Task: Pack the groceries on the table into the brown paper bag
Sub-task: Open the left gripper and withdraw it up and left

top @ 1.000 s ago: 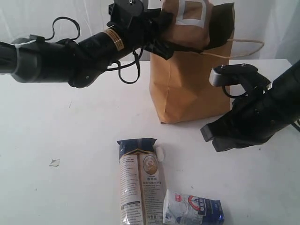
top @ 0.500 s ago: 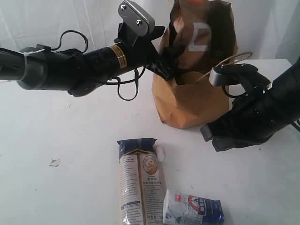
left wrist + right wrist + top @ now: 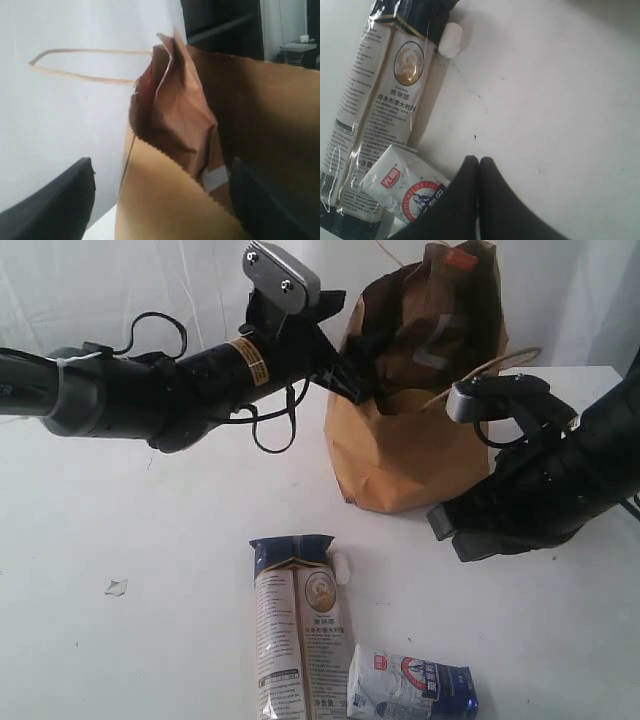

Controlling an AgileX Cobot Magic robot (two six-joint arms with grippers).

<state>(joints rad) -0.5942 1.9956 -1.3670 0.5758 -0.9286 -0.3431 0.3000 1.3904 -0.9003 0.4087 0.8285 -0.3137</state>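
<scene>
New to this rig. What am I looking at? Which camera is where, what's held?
It is a robot with two arms, each ending in a hand. The wide picture comes from a camera off the arms; the other two sit on the wrists. The left hand is open at the mouth of the brown paper bag, holding nothing; a brown pouch sticks out of the bag. The right hand is shut and empty above the table, where a long noodle packet and a blue-white carton lie.
</scene>
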